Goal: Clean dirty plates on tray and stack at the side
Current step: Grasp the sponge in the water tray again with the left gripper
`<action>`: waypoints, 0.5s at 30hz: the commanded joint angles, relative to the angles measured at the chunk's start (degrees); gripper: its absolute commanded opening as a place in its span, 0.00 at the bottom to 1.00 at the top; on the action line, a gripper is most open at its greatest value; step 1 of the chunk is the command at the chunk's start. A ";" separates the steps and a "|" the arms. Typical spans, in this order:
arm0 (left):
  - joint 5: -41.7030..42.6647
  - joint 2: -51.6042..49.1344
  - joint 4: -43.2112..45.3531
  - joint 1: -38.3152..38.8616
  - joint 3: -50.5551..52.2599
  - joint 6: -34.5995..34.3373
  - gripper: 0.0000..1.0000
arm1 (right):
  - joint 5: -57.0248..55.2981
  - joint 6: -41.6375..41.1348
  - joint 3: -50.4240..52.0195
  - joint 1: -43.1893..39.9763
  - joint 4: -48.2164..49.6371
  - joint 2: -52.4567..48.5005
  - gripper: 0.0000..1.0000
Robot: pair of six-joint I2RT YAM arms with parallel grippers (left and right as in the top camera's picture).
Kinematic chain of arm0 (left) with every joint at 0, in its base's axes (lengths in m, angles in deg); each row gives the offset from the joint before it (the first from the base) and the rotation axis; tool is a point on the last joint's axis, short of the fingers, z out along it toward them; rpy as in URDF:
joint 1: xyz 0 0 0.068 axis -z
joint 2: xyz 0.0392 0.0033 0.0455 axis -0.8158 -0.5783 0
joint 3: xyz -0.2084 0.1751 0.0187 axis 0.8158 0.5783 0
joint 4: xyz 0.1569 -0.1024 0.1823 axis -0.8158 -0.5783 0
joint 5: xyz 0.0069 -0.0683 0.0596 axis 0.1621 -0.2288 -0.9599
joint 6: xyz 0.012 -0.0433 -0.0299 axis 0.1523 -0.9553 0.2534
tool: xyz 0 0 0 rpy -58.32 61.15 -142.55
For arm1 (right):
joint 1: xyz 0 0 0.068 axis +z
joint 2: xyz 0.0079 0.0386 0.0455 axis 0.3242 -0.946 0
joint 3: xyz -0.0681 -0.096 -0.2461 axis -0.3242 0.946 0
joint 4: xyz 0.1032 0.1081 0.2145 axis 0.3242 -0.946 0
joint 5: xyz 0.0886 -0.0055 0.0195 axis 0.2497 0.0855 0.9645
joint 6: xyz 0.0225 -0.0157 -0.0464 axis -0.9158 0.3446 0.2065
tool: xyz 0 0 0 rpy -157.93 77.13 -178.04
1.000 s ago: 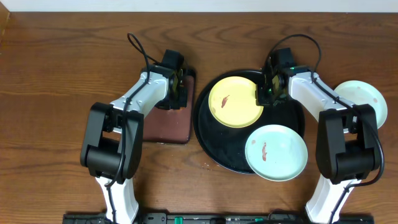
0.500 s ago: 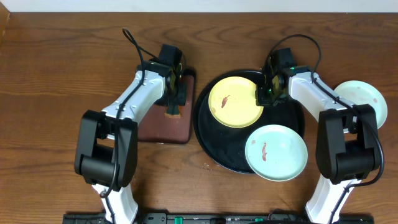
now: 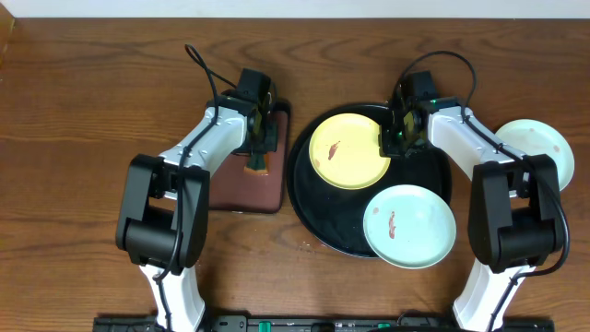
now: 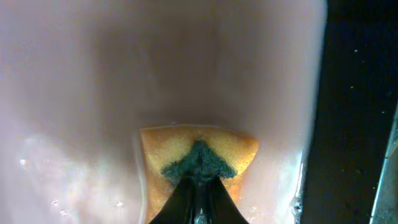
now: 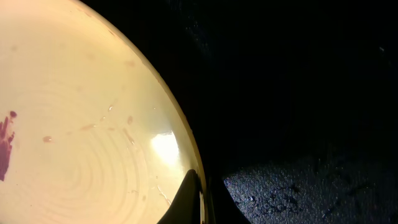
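Observation:
The black tray [image 3: 336,221] holds a pale yellow plate [image 3: 346,152] with a reddish smear and a mint-blue plate [image 3: 410,226] with a smear that overhangs the tray's front right rim. A second mint-blue plate [image 3: 535,152] lies on the table at the right. My right gripper [image 3: 389,140] is shut on the yellow plate's right rim [image 5: 124,143]. My left gripper [image 3: 255,159] is shut on a yellow sponge with a green scrub side [image 4: 199,155], over the brown tray [image 3: 244,189].
The brown rectangular tray [image 4: 93,93] lies just left of the black tray [image 4: 354,93]. Wooden table surface lies all around. Both arm bases stand at the front edge.
My left gripper has shifted slightly over the brown tray with the sponge in it. The right arm and the plates have not moved.

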 commanded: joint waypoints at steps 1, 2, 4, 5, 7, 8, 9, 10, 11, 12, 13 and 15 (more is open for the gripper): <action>-0.31 2.99 -1.29 -0.96 0.74 0.59 0.17 | -1.77 0.87 1.60 -0.35 -1.38 -0.59 0.01; -0.28 4.28 -1.60 -1.16 0.59 0.57 0.35 | -1.77 0.87 1.60 -0.35 -1.44 -0.59 0.01; -0.26 6.95 -2.75 -1.29 0.52 0.55 0.45 | -1.77 0.87 1.60 -0.39 -1.60 -0.59 0.01; -0.26 8.17 -3.58 -1.29 0.52 0.55 0.47 | -1.77 0.87 1.60 -0.39 -1.62 -0.59 0.01; -0.26 9.99 -5.62 -1.20 0.52 0.55 0.49 | -1.77 0.87 1.60 -0.37 -1.62 -0.59 0.01; -0.26 10.40 -6.56 -1.14 0.52 0.52 0.49 | -1.77 0.87 1.60 -0.33 -1.60 -0.59 0.01; -0.26 10.47 -7.45 -1.09 0.52 0.52 0.49 | -1.77 0.87 1.60 -0.28 -1.55 -0.59 0.01; -0.28 10.38 -8.46 -1.01 0.55 0.55 0.49 | -1.77 0.87 1.60 -0.28 -1.55 -0.59 0.01; -0.28 9.99 -8.92 -0.94 0.70 0.57 0.49 | -1.77 0.87 1.60 -0.28 -1.57 -0.59 0.01; -0.28 9.46 -9.25 -0.94 0.94 0.55 0.49 | -1.77 0.87 1.60 -0.31 -1.60 -0.59 0.01; -0.28 8.94 -9.22 -0.96 1.22 0.55 0.48 | -1.77 0.90 1.60 -0.35 -1.60 -0.59 0.01; -0.26 7.21 -8.55 -0.94 2.23 0.55 0.47 | -1.77 0.90 1.60 -0.35 -1.64 -0.59 0.01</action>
